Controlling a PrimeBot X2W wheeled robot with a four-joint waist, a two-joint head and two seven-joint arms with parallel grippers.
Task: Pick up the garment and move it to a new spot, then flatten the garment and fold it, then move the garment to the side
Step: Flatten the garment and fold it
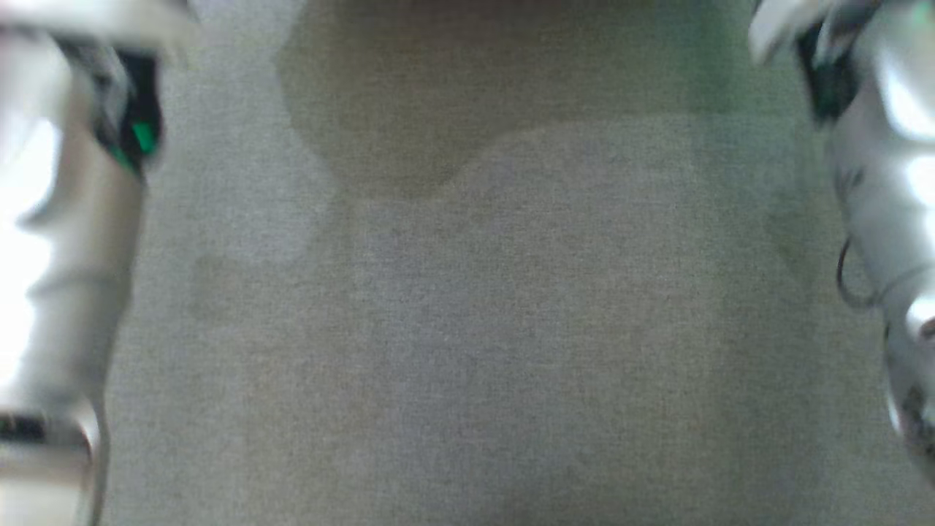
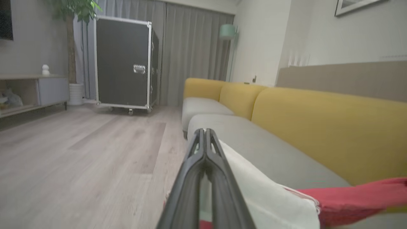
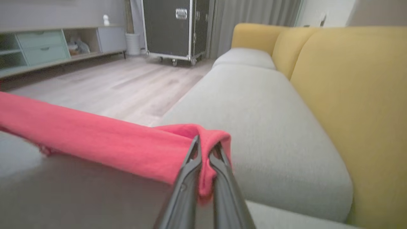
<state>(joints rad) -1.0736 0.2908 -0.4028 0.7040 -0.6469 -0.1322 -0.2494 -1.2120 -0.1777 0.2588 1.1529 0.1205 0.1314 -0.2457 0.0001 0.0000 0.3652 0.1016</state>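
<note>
The garment [image 3: 95, 136] is red with a white part [image 2: 270, 197]. It hangs stretched as a band above the grey sofa seat [image 3: 260, 105]. My right gripper [image 3: 205, 148] is shut on the garment's red edge, which folds over the fingertips. In the left wrist view my left gripper [image 2: 205, 132] is shut, its tips pressed together. White cloth lies against its right finger and shows in the gap lower down, and the red band [image 2: 349, 197] runs off to the right. In the head view, both pale forearms [image 1: 66, 219] [image 1: 884, 183] flank bare grey seat fabric [image 1: 475, 329].
The sofa has yellow back cushions [image 2: 334, 127] along the far side of the seat. Wooden floor [image 2: 79, 159] spreads beside the sofa. A black wheeled case [image 2: 124, 63] stands before grey curtains, with a low cabinet [image 3: 47, 47] and a potted plant [image 2: 73, 12] near it.
</note>
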